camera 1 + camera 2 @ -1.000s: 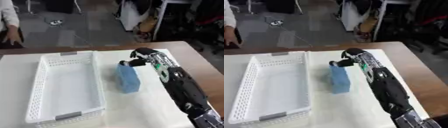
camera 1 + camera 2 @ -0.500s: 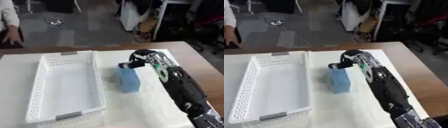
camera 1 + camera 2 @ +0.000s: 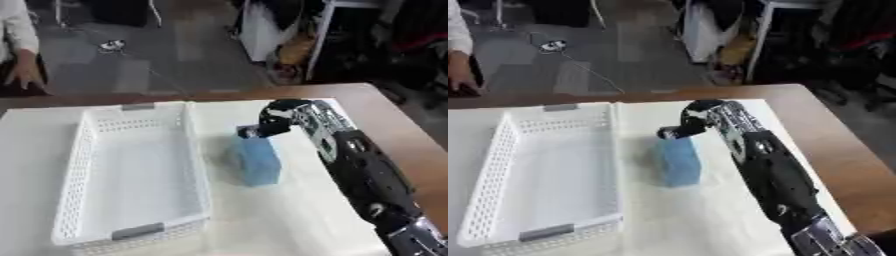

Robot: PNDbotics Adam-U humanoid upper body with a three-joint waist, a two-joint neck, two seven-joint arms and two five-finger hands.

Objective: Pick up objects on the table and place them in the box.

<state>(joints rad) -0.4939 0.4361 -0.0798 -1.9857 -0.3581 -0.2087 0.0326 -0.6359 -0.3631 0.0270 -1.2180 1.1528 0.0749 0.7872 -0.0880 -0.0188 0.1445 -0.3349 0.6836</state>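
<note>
A light blue rectangular block [image 3: 257, 160] stands on the white cloth just right of the white perforated basket [image 3: 84, 144]. My right hand [image 3: 274, 120] reaches in from the lower right along a black arm and hangs over the block's far end, fingers curled down at its top edge. Whether the fingers clasp the block is hidden by the hand itself. The basket holds nothing. My left hand shows in neither view.
A white cloth [image 3: 289, 220] covers the table, with bare brown wood [image 3: 411, 150] along the right and far edges. Chairs and clutter stand on the floor beyond the far edge.
The right hand has shifted slightly left and down over the block's far end. The block stays where it was.
</note>
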